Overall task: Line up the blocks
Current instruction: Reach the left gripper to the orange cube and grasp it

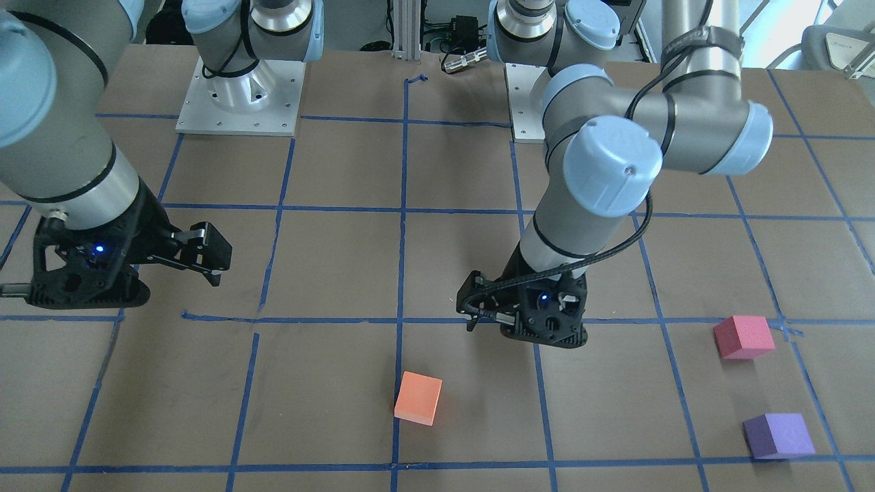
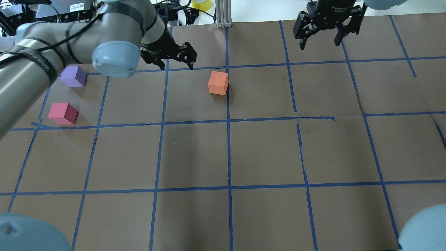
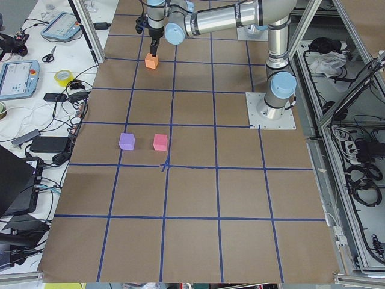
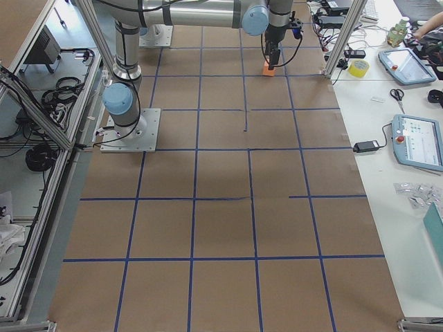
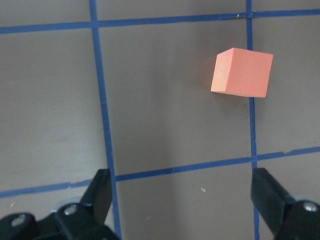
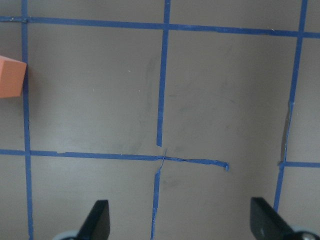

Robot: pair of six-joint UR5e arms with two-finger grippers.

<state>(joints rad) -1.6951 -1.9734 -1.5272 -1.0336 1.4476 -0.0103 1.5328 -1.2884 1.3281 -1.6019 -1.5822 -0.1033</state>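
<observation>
The orange block [image 2: 218, 83] lies near the table's middle, at the far side, on a blue tape line; it also shows in the front view [image 1: 418, 398] and in the left wrist view [image 5: 242, 72]. The reddish-pink block [image 2: 63, 113] and the purple block [image 2: 73, 76] lie close together at the far left. My left gripper [image 2: 177, 64] hovers open and empty above the table, a little left of the orange block; its fingers [image 5: 97, 190] stand wide apart. My right gripper [image 2: 320, 42] hangs open and empty at the far right, away from all blocks.
The brown table [image 2: 264, 153] is marked with a blue tape grid. The two arm bases [image 1: 239, 96] stand at the robot side. My left arm's elbow [image 2: 115, 59] hangs well away from the purple block. Teach pendants and a tape roll [image 3: 62, 77] lie on a side bench.
</observation>
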